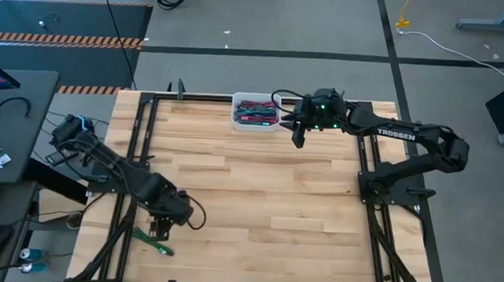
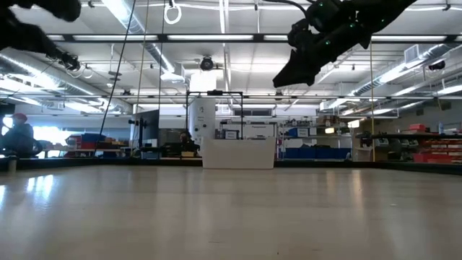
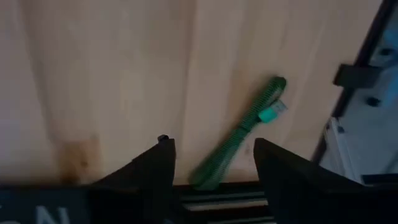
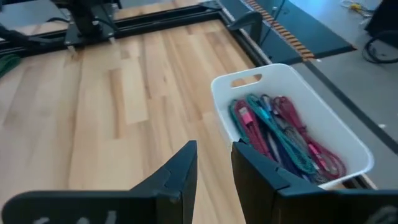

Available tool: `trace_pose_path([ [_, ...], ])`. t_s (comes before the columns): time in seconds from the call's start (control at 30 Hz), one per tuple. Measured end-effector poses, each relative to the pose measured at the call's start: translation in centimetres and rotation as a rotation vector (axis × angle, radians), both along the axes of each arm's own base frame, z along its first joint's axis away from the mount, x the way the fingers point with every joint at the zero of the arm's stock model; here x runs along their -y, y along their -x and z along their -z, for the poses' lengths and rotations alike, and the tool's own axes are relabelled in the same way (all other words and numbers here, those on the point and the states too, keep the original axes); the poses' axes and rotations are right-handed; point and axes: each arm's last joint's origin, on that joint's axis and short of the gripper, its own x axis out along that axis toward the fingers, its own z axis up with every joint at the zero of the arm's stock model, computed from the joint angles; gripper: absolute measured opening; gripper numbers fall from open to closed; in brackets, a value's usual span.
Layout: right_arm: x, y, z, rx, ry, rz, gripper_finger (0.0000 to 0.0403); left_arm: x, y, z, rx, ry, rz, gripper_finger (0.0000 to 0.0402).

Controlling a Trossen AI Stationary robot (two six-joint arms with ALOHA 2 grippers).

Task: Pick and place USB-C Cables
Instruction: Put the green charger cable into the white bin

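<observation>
One green USB-C cable bundle (image 3: pixel 244 127) lies flat on the wood near the table's near left corner (image 1: pixel 154 241). My left gripper (image 3: pixel 214 146) hovers over it, open, a finger on either side of the bundle's near end, touching nothing that I can see. Several more cables (image 4: pixel 280 134) in teal, pink, maroon and purple lie piled in a white bin (image 4: pixel 292 74) at the far edge (image 1: pixel 236 114). My right gripper (image 4: pixel 214 149) hangs in the air just right of the bin (image 1: pixel 299 137), fingers a narrow gap apart and empty.
Black frame rails (image 1: pixel 139 152) run along the table's left, right and far edges. Bare wood planks (image 1: pixel 266 194) stretch between the two arms. In the low view the right gripper (image 2: pixel 289 68) hangs high above the tabletop, and the bin (image 2: pixel 238 152) stands at the far edge.
</observation>
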Motion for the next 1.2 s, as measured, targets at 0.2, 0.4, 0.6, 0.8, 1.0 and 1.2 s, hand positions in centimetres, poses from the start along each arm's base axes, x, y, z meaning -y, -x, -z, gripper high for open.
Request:
trace_pose_path([
  [0.2,-0.1,0.0,0.0,0.002,0.006,-0.032,0.0104,0.6,1.2,3.0,-0.052,0.025,0.013,0.0261],
  [0.4,-0.1,0.0,0.0,0.003,0.01,-0.033,0.0103,2.2,1.5,4.9,0.113,0.063,0.224,0.0259],
  [0.6,0.0,0.0,-0.1,0.011,-0.013,-0.016,0.0103,4.8,2.4,4.2,0.21,0.126,0.346,0.0246],
  [0.8,0.1,0.0,-0.1,0.009,-0.002,0.037,0.0103,7.7,4.6,4.9,0.251,0.128,0.425,0.025],
  [1.0,0.3,-0.1,-0.4,0.042,-0.01,0.105,0.0103,8.8,4.5,7.5,0.234,-0.006,0.402,0.0243],
  [1.2,0.4,-0.2,-0.7,0.088,-0.054,0.135,0.0103,9.0,3.2,10.6,0.149,-0.089,0.327,0.0207],
])
